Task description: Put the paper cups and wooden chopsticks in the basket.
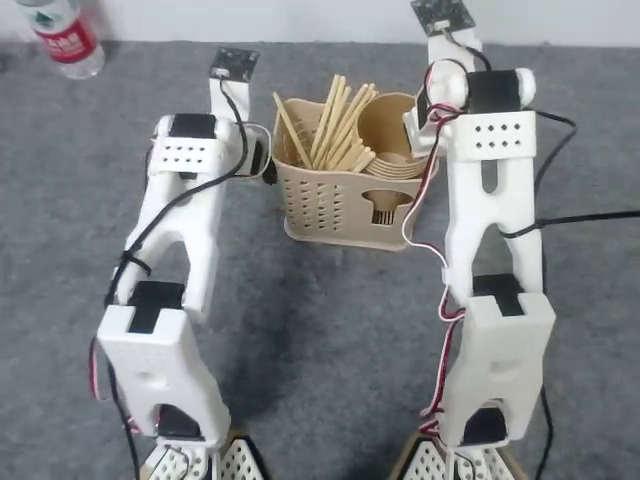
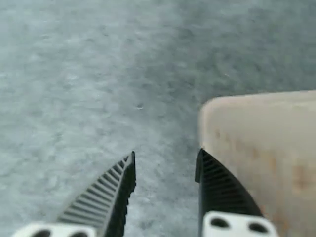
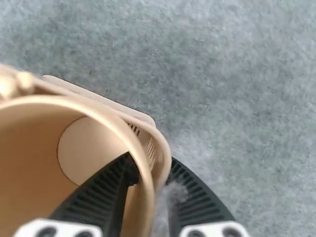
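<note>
At the surface's far left corner, a bottle (image 1: 62, 35). Rightward, left claw (image 2: 166, 155) spread and empty, just beside the left wall of the basket (image 1: 340, 205). Near the far edge, midway, chopsticks (image 1: 335, 120) leaning in the basket's left half, cups (image 1: 392, 166) stacked in its right. Right claw (image 3: 150, 170) clamped over top cup (image 3: 74, 148) wall and basket rim together.
</note>
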Robot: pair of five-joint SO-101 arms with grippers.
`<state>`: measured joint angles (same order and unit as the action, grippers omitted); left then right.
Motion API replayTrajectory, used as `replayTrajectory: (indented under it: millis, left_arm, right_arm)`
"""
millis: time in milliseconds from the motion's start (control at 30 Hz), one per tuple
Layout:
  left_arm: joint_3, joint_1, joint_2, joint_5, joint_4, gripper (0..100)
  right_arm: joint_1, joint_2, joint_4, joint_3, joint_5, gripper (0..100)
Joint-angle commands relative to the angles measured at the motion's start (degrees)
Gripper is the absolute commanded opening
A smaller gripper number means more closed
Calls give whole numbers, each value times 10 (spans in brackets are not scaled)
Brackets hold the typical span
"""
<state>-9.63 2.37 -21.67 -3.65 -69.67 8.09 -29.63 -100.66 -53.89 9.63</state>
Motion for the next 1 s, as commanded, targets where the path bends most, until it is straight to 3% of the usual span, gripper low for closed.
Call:
replayTrajectory:
  millis: [0,200,567,967]
  left_arm:
    - [1,23,34,-3,6,193]
    - [5,43,34,-3,9,193]
    - [29,7,34,-5,10,193]
    - [29,8,-20,-6,20,193]
  right_arm:
    - [-29,13,-24,31,20,6]
    - [-18,50,-22,158,88,6]
    - [-21,129,-23,163,164,7]
    - [-5,199,-25,163,154,7]
